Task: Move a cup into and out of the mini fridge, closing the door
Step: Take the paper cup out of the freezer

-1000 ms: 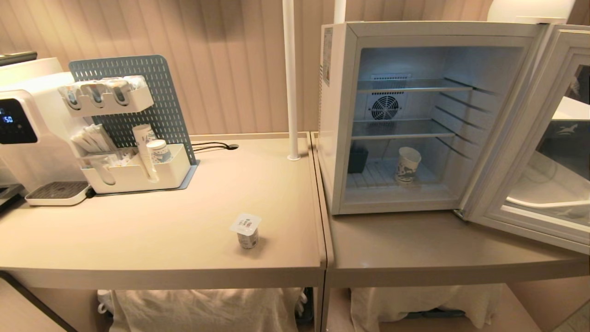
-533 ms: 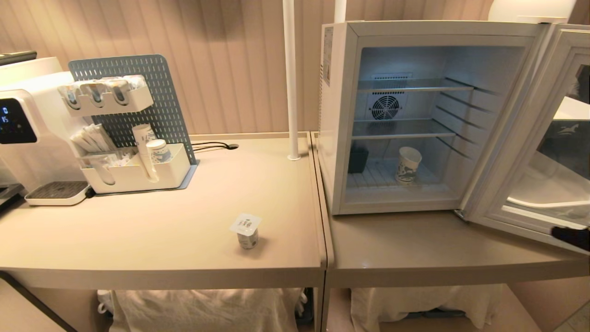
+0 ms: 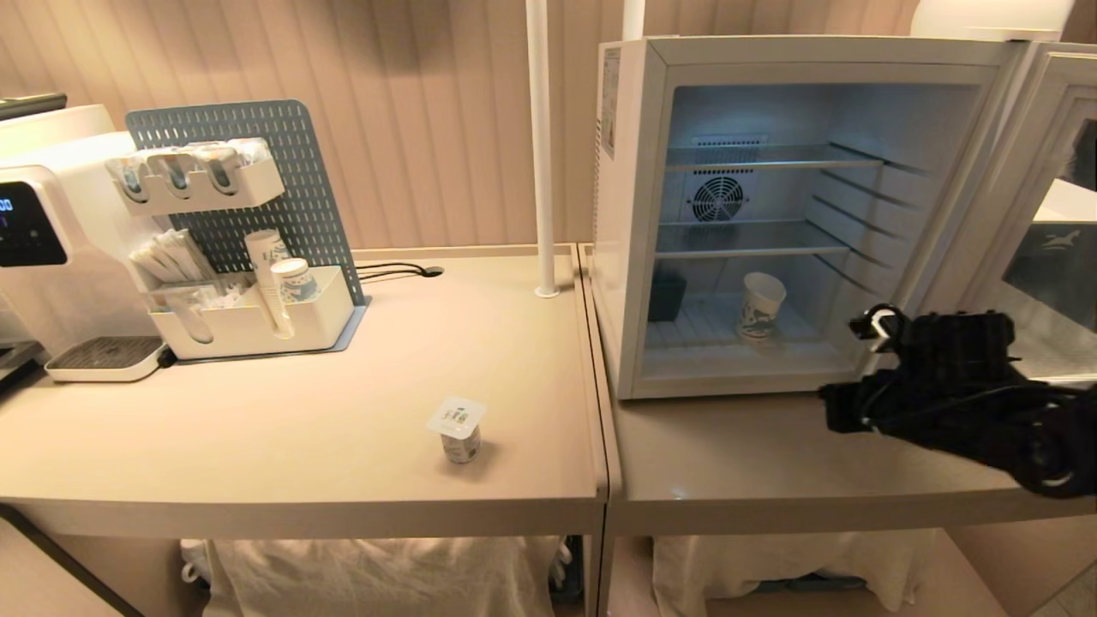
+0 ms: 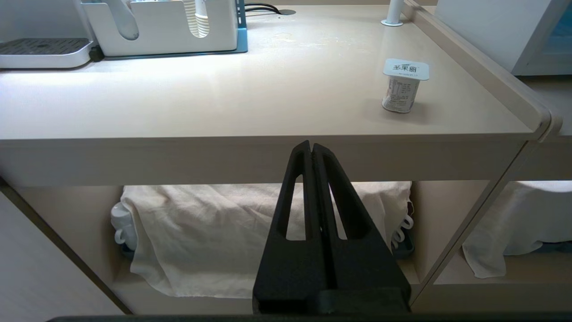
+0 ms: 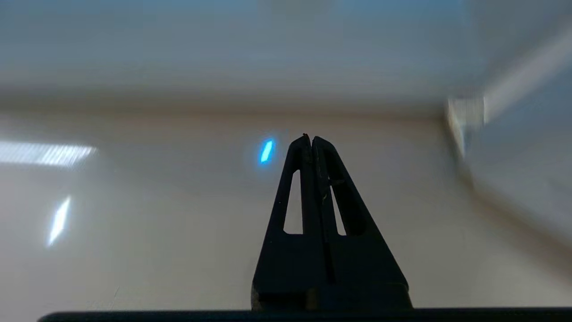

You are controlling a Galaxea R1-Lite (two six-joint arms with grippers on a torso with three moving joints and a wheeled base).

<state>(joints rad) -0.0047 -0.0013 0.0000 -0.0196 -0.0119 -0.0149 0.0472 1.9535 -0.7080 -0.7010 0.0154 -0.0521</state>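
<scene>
The white mini fridge (image 3: 630,171) stands on the right table with its door (image 3: 1058,171) swung wide open to the right. The cup (image 3: 761,307), white with a blue-green print, stands upright on the fridge floor below the wire shelves. My right gripper (image 3: 833,411) hovers over the table in front of the fridge's lower right corner, short of the opening. In the right wrist view it (image 5: 311,139) is shut and empty above the bare tabletop. My left gripper (image 4: 311,146) is parked, shut and empty, just below the left table's front edge.
A small foil-lidded pot (image 3: 457,428) stands near the left table's front right corner. At the back left are a water dispenser (image 3: 43,240) and a pegboard organiser (image 3: 248,317) with stacked cups. A white pole (image 3: 540,146) rises beside the fridge. Cloth (image 4: 201,232) covers the shelf below.
My right arm has come down from the right into the head view and now sits in front of the fridge's lower right corner. The cup and the left arm have not moved.
</scene>
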